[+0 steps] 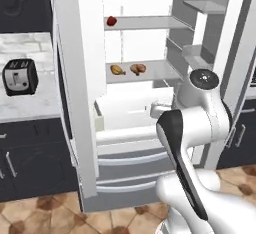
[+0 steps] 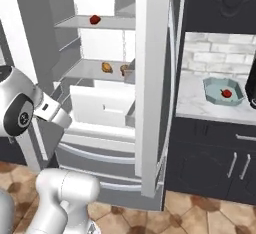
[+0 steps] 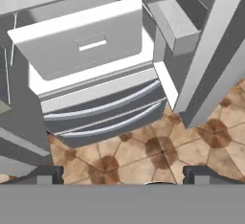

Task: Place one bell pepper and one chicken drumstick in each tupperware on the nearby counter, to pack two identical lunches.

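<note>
The fridge stands open. One red bell pepper (image 1: 111, 21) (image 2: 94, 19) lies on its upper shelf. Two golden-brown chicken drumsticks (image 1: 117, 70) (image 1: 138, 68) rest side by side on the shelf below; in the right base view one drumstick (image 2: 106, 67) shows whole and the other (image 2: 124, 69) is partly behind the door edge. On the marble counter (image 2: 197, 105) right of the fridge sits the pale teal tupperware (image 2: 216, 96) with a second bell pepper (image 2: 227, 93) inside. My gripper (image 3: 124, 177) is open and empty, below the shelves, pointing down at the fridge drawers and floor.
The open fridge door (image 2: 152, 88) stands between the shelves and the tupperware counter. A pulled-out white drawer (image 3: 91, 41) sits under the drumstick shelf. A toaster (image 1: 20, 76) is on the left counter. A black coffee machine (image 2: 251, 85) stands beside the tupperware.
</note>
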Controlling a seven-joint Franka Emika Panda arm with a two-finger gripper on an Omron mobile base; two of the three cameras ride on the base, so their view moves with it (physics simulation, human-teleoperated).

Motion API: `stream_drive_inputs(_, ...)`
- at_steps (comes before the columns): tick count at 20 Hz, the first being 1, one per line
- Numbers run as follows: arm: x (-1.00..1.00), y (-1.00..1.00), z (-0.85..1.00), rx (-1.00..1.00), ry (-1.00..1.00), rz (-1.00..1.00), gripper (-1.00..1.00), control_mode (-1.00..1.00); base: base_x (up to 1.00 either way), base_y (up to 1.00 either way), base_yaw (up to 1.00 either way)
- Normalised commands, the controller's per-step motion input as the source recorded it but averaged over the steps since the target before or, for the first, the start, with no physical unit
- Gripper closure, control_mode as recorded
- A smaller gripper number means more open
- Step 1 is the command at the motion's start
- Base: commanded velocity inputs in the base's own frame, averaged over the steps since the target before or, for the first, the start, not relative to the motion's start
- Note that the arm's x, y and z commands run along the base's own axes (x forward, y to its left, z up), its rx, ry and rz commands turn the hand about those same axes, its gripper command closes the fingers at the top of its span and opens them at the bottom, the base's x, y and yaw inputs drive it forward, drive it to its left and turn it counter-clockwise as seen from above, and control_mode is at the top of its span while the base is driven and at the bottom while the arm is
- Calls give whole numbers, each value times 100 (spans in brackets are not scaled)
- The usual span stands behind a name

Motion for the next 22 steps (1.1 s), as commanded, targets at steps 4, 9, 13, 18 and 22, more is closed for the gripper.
stream_drive_inputs(4,0,0,0,0,0,0,-100,100,100,0,3)
stream_drive_inputs(9,0,0,0,0,0,0,-100,100,100,-1,0)
stream_drive_inputs(13,0,0,0,0,0,0,-100,100,100,-2,0)
stream_drive_inputs(18,0,0,0,0,0,0,-100,100,95,0,0)
stream_drive_inputs(22,6,3,4,0,-1,3,-100,-100,8,0,0)
